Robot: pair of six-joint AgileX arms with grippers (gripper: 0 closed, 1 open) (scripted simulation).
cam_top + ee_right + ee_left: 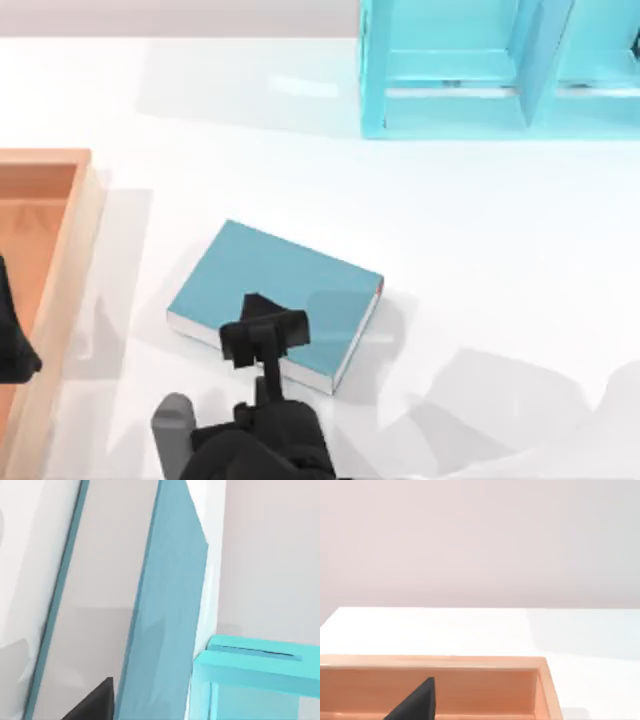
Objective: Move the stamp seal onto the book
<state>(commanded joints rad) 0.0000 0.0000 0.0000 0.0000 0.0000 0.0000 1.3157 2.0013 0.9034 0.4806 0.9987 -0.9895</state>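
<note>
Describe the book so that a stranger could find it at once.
On the white table, a turquoise shelf unit stands at the far edge and a wooden tray at the left. The book lies flat near the middle, under the right gripper. Unlike the paler shelf, it is a closed teal slab with white page edges.

The right arm enters from the near edge of the table in the top view, its wrist stretched forward and its right gripper (262, 325) held low, black fingers pointing away from the base. The left arm is parked at the table's left edge, where its left gripper (14, 345) shows partly.
</note>
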